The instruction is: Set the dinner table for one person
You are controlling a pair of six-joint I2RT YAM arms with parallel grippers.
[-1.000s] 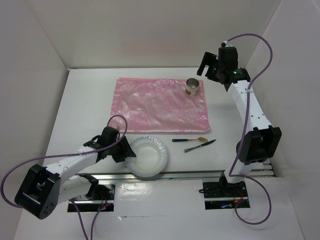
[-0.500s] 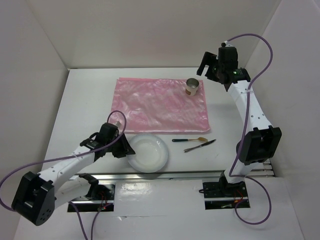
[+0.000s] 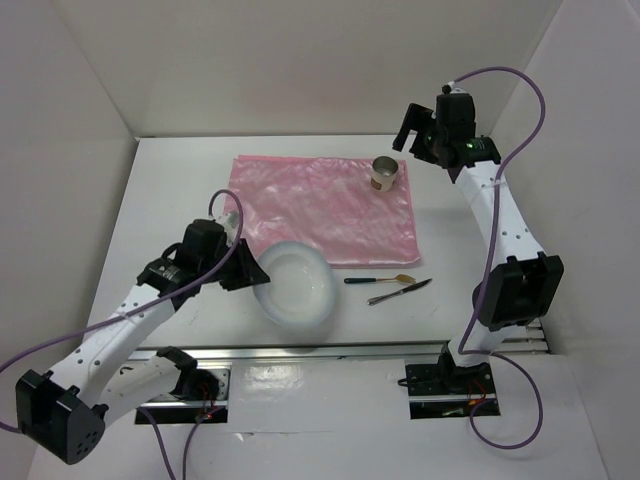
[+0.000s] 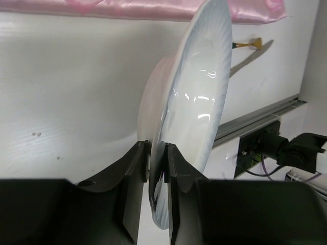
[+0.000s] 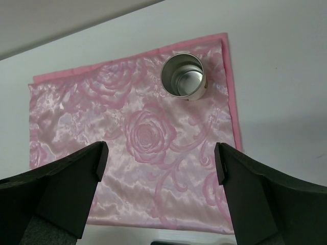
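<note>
Below the frame's centre, left tool (image 4: 157,149) pinches the tilted plate (image 3: 296,286) by its rim, pink placemat (image 3: 320,205) just above; right tool (image 5: 159,162) spread wide.

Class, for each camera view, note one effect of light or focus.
Top external: the pink mat shows patchy sheen. Left wrist: bright glints sit on the plate, on its glossy face. Right wrist: the near fingers are dark and featureless, while the metal cup is sharp.

dinner table (image 3: 175,190): large white rectangular tabletop; flat, smooth
</note>
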